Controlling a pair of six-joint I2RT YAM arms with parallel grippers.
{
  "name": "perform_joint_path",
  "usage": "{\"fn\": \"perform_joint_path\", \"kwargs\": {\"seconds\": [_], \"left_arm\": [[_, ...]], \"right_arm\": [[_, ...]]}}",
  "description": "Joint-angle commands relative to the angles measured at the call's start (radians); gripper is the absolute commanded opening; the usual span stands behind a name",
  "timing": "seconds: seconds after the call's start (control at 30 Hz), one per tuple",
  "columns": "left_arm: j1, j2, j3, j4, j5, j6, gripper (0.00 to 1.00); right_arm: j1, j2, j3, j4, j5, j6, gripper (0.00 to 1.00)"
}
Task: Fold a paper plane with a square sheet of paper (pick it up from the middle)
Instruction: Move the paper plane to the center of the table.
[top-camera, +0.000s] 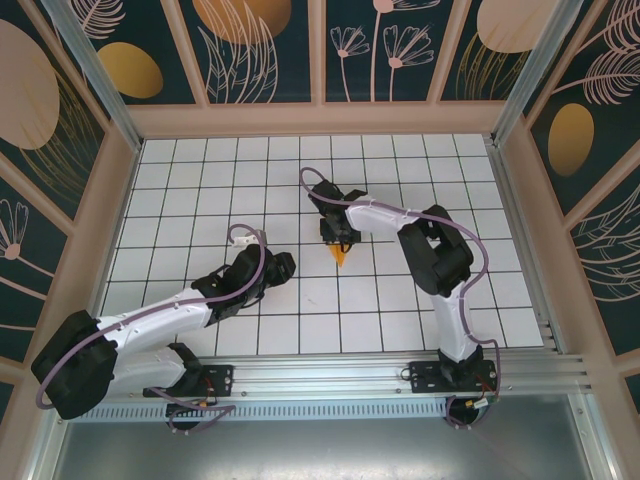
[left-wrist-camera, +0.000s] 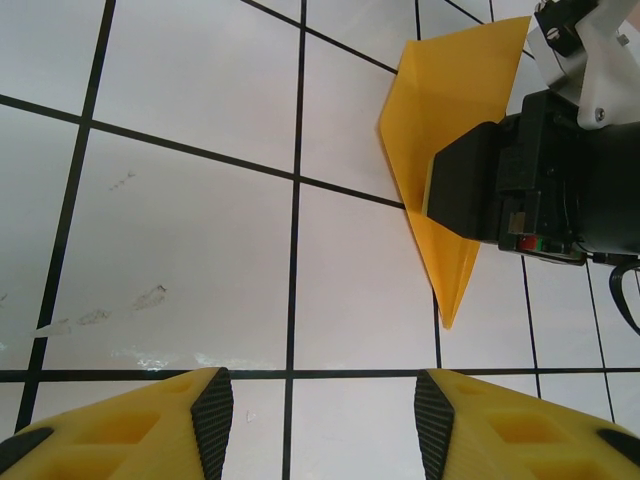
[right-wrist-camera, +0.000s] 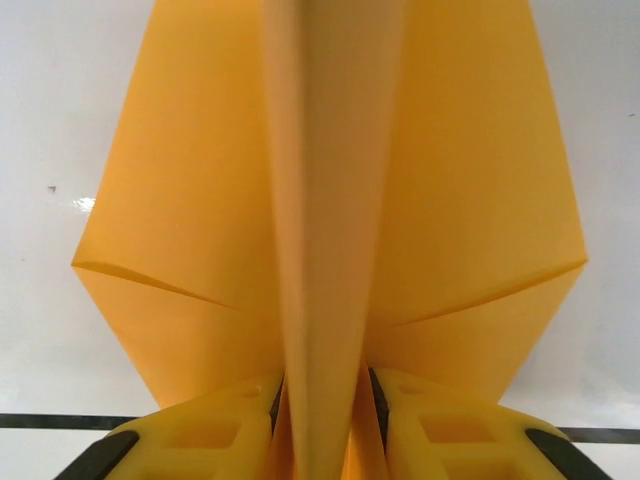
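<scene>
White tiles ruled with dark grid lines are covering the table (top-camera: 400, 310). Left of centre, the left gripper (left-wrist-camera: 322, 410) is hanging low over bare tile with its yellow fingers spread and nothing between them. Just to its right and a little farther off, the right gripper (right-wrist-camera: 322, 400) is pinching the paper plane (left-wrist-camera: 440, 130) by its centre fold. The two wings are flaring out to either side and the nose is pointing toward the near edge. Whether the tip is touching the tiles is not clear. Thin orange-yellow paper like this is probably weighing next to nothing, bending at a touch and creasing for good if squeezed wrongly. The doubled keel under the wings is looking like the stiffest place to hold, while the single-layer wings are likely to buckle or slip.
</scene>
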Motion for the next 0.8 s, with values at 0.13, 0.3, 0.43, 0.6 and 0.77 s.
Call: {"fn": "perform_joint_path", "kwargs": {"seconds": [0.13, 0.3, 0.43, 0.6, 0.77], "left_arm": [[0.004, 0.010, 0.007, -0.004, 0.001, 0.005, 0.53], [0.004, 0.012, 0.010, -0.004, 0.003, 0.006, 0.53], [0.005, 0.008, 0.012, -0.007, 0.000, 0.011, 0.53], [0.004, 0.011, 0.018, -0.007, -0.002, 0.013, 0.53], [0.004, 0.015, 0.024, -0.007, -0.002, 0.017, 0.53]], "right_arm": [[0.003, 0.087, 0.007, -0.053, -0.003, -0.002, 0.35], [0.005, 0.067, 0.067, -0.093, 0.014, -0.012, 0.37], [0.006, 0.016, 0.101, -0.112, 0.033, -0.016, 0.42], [0.007, -0.032, 0.114, -0.135, 0.047, -0.019, 0.47], [0.024, -0.103, 0.118, -0.145, 0.070, -0.016, 0.54]]}}
